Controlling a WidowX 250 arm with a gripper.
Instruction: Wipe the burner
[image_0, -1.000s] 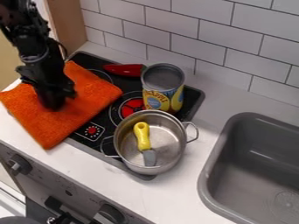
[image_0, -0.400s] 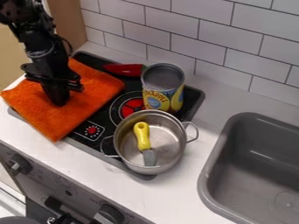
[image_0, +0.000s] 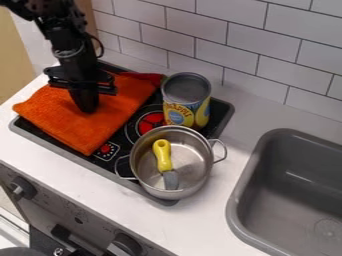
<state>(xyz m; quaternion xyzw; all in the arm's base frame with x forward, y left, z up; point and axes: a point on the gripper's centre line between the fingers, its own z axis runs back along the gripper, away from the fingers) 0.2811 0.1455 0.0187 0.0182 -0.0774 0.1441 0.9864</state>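
Over the stove (image_0: 122, 137), beside the bare burner (image_0: 150, 122), an orange cloth (image_0: 63, 117) is seemingly pressed flat for wiping by the gripper (image_0: 87, 108), which is nearly closed, while a yellow-handled knife (image_0: 162, 156) is held in the pot (image_0: 200, 167) near the can (image_0: 187, 114).

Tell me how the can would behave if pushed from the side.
The can stands upright on its flat base, so a low push would probably slide it rather than tip it. Pushed high up, it might topple, though it is about as wide as it is tall. Its sides are round, so once knocked over it would likely roll.
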